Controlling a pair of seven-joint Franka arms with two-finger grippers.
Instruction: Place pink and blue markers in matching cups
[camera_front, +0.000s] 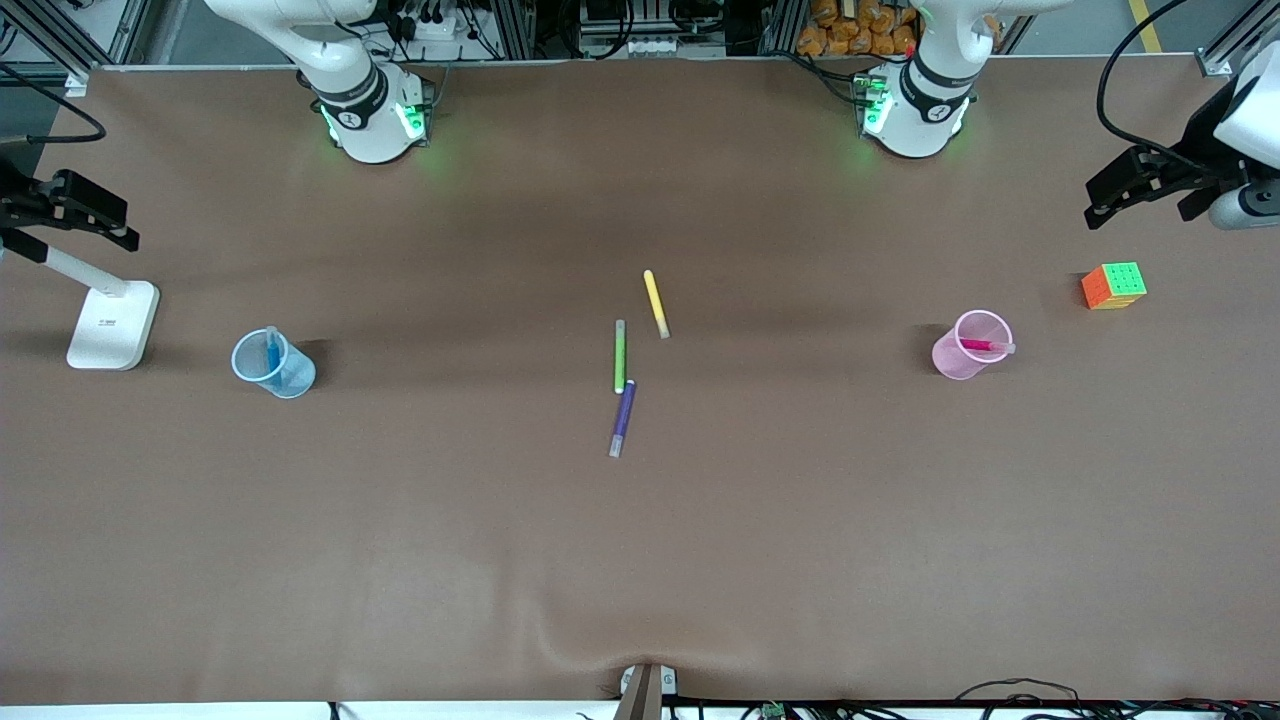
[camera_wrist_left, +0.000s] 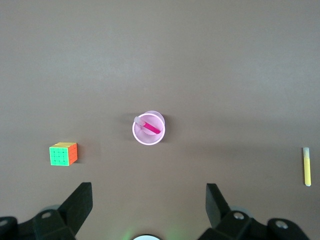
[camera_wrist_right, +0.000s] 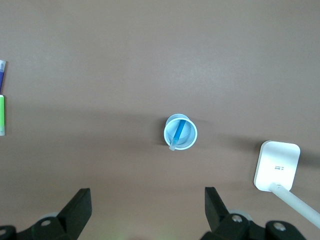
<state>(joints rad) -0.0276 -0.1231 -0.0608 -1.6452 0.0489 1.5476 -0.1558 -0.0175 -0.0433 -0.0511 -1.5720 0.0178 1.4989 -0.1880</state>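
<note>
The blue marker (camera_front: 272, 352) stands tilted inside the light blue cup (camera_front: 285, 378), its greyish cap leaning on the rim; the pink marker (camera_front: 984, 346) leans inside the light pink cup (camera_front: 955, 360), its pale cap poking over the rim. Taking the green marker (camera_front: 619, 357) at mid-surface as the landmark: the blue cup stands well apart from it toward the right arm's end, the pink cup well apart toward the left arm's end. The purple marker (camera_front: 623, 417) lies just nearer the front camera than the green one, end to end with it, and the yellow marker (camera_front: 656, 303) lies just farther. A colour-tiled puzzle cube (camera_front: 1114, 285) sits near the pink cup, and a white lamp base (camera_front: 113, 324) near the blue cup.

The left gripper (camera_wrist_left: 148, 205) hangs high over the pink cup, jaws wide apart and holding nothing. The right gripper (camera_wrist_right: 147, 206) hangs high over the blue cup, jaws likewise apart. The brown surface (camera_front: 640, 550) carries everything.
</note>
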